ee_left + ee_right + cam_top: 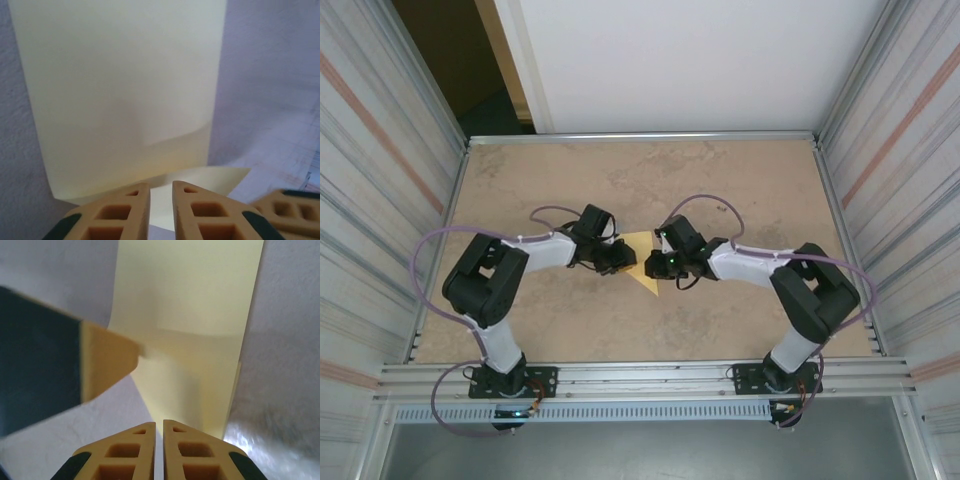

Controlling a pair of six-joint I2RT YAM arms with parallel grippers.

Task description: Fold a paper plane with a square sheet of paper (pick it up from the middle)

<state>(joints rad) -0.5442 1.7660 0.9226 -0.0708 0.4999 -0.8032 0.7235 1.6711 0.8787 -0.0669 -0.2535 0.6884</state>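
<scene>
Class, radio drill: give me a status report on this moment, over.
Left gripper slightly parted; right gripper jaws together, grip unclear. Square sheet of paper partly folded, on table between them. Nothing in the way.

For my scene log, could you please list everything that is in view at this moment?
sheet of paper: one, pale yellow, folded with a point towards the near edge, table centre.
table: one, mottled tan, under both arms.
side panels: two, ribbed grey metal, left and right of the table.
back panel: one, white, beyond the far edge.
left arm, right arm: two, black and white, bases at the near edge.
left gripper: tan fingers slightly apart, at the paper.
right gripper: tan fingers almost together, at the paper.
</scene>
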